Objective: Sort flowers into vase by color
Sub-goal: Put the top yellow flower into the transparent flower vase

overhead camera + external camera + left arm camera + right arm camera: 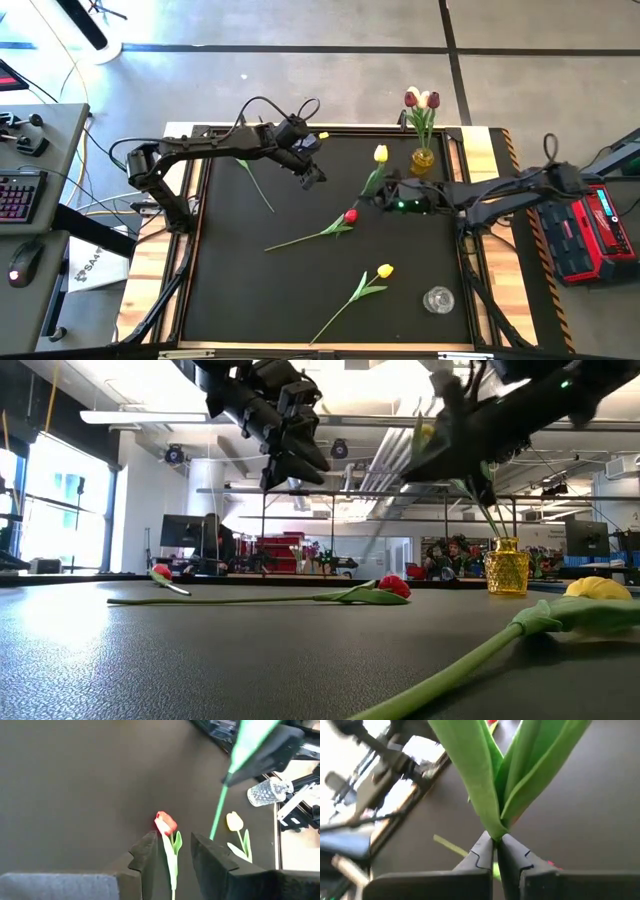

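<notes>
The black table (240, 270) carries most of the scene: a red tulip (349, 216) lies near its middle, a yellow tulip (384, 271) toward the near edge, and an empty clear vase (437, 299) by the near right corner. The amber vase (423, 158) at the far edge holds a few stems. The right gripper (385, 195), fingers clamped on a yellow-headed tulip (380, 154), is lifted beside that vase; it should keep the stem upright and lower it straight into the neck. The left gripper (315, 178) hovers, fingers apart, over the far middle.
</notes>
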